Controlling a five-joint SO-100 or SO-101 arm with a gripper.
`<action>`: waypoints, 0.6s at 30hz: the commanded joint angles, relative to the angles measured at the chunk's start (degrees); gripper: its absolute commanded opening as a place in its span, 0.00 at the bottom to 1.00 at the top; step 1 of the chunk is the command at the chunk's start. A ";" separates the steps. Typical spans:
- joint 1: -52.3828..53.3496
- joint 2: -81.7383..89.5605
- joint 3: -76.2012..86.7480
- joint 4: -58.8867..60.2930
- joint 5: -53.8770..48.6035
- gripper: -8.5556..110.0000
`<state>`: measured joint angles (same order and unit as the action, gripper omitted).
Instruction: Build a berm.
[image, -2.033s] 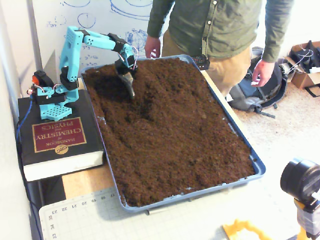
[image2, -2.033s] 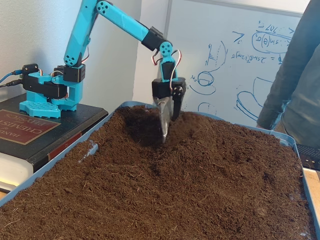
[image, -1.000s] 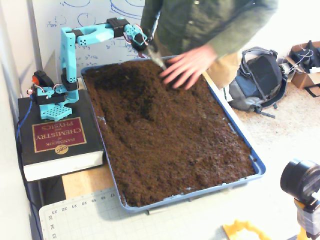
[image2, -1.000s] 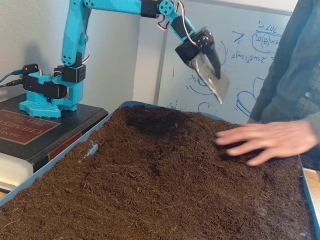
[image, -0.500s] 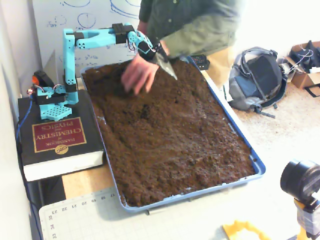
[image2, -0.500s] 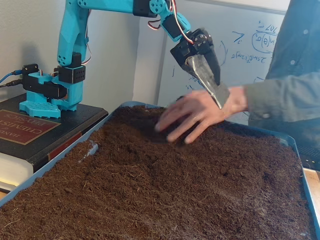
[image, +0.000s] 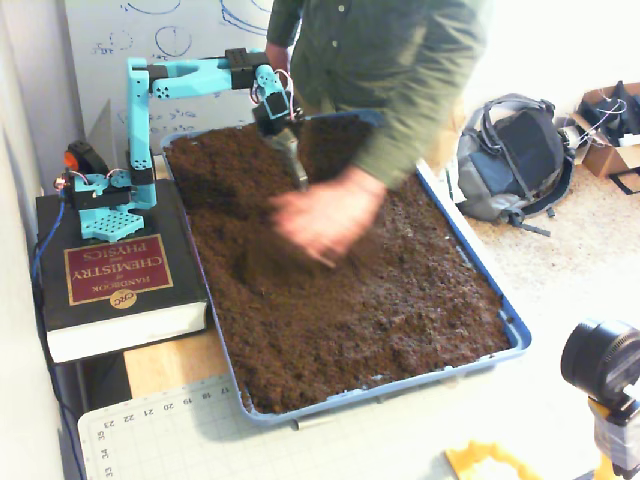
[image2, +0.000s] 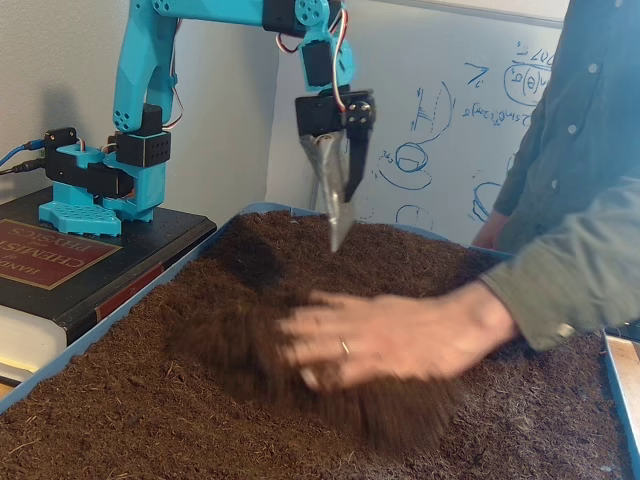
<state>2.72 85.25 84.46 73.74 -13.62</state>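
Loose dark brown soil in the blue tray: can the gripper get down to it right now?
Probably yes at the far end: the gripper hangs above bare loose dark brown soil. Nearer, the person's hand sweeps across the blue tray.

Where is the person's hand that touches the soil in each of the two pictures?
A fixed view, looking down: the hand, blurred, is near the middle of the tray, below the pincer.
A fixed view, low and close: the hand is lower centre, on the soil.
Shared landmark: the chemistry handbook under the arm's base.
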 joint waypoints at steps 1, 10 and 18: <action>0.18 1.49 -3.16 6.42 -0.62 0.08; -0.18 1.49 -3.16 13.10 -0.62 0.08; -1.93 1.49 -3.08 13.18 0.09 0.08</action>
<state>2.11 85.25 84.46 86.40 -13.62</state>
